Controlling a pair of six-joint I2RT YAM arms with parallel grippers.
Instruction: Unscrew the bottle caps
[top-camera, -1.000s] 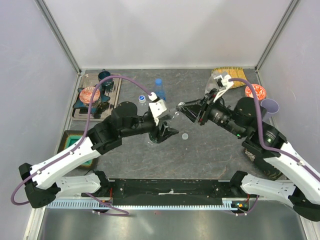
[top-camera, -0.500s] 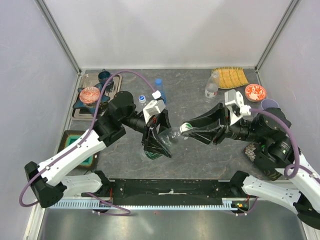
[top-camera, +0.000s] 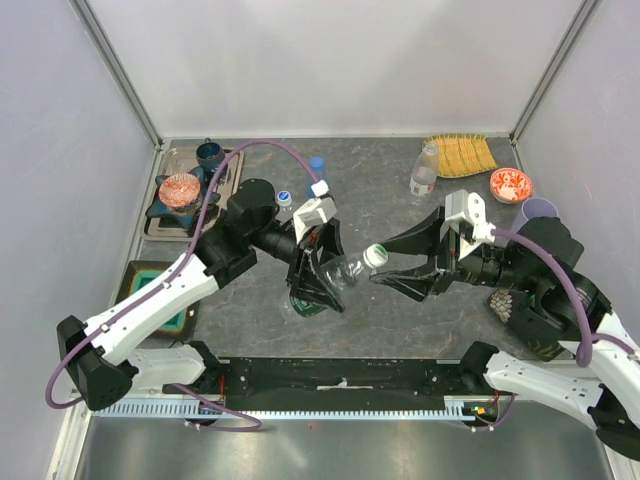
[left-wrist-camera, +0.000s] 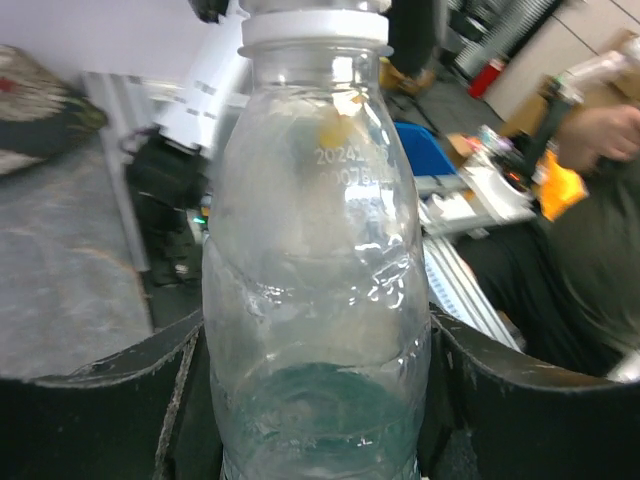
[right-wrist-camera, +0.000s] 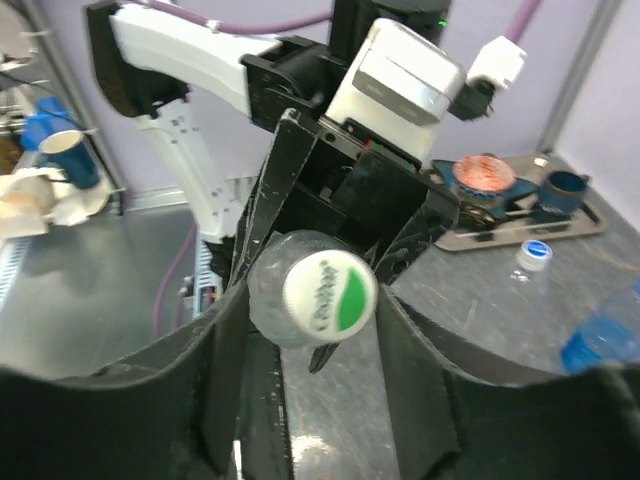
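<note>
My left gripper (top-camera: 322, 283) is shut on the body of a clear green-labelled bottle (top-camera: 340, 272), which is tilted with its neck towards the right arm. In the left wrist view the bottle (left-wrist-camera: 315, 250) fills the space between both black fingers (left-wrist-camera: 100, 400). Its white-and-green cap (top-camera: 375, 255) sits on the neck between the jaws of my right gripper (top-camera: 382, 262). In the right wrist view the cap (right-wrist-camera: 328, 290) faces the camera, and the right gripper (right-wrist-camera: 315, 340) stands open around it with a gap on the left. A blue-labelled bottle (top-camera: 318, 170), a clear bottle (top-camera: 285, 200) with a blue-and-white cap and a plain clear bottle (top-camera: 424, 172) stand further back.
A tray (top-camera: 160, 218) with teal cups and a red-patterned bowl (top-camera: 180, 187) is at the back left. A yellow mat (top-camera: 460, 152), a red bowl (top-camera: 511, 184) and a lilac cup (top-camera: 538, 211) are at the back right. A teal object (top-camera: 150, 280) lies by the left wall.
The right gripper turned and came in around the cap, and its jaws have widened in the last half second. The left arm lifted the bottle and tipped it towards the right gripper.
</note>
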